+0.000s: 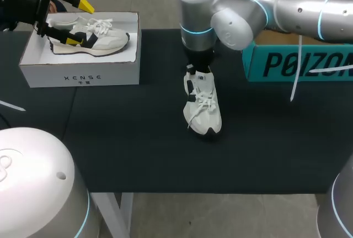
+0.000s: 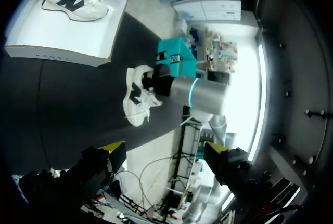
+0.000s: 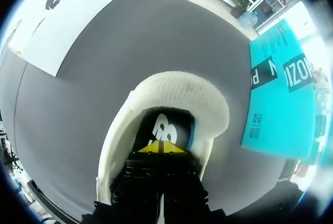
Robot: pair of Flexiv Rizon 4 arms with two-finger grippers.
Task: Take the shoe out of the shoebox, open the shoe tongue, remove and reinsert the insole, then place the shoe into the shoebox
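A white shoe (image 1: 204, 111) stands on the black mat, toe toward the table's front. My right gripper (image 1: 199, 73) comes down into its heel opening. In the right wrist view that gripper (image 3: 164, 147) is shut, its yellow tips together just above the black insole (image 3: 169, 128) inside the white collar (image 3: 179, 91). Whether the tips pinch the insole I cannot tell. A second white shoe with black panels (image 1: 91, 36) lies on its side in the white shoebox (image 1: 83, 75) at the back left. My left gripper (image 1: 80, 22) hangs open over that box's left end, holding nothing (image 2: 166, 151).
A teal box (image 1: 292, 61) stands at the back right, close behind my right arm, and it also shows beside the shoe (image 3: 281, 94). Bare black mat (image 1: 138, 138) runs across the front and between the two boxes.
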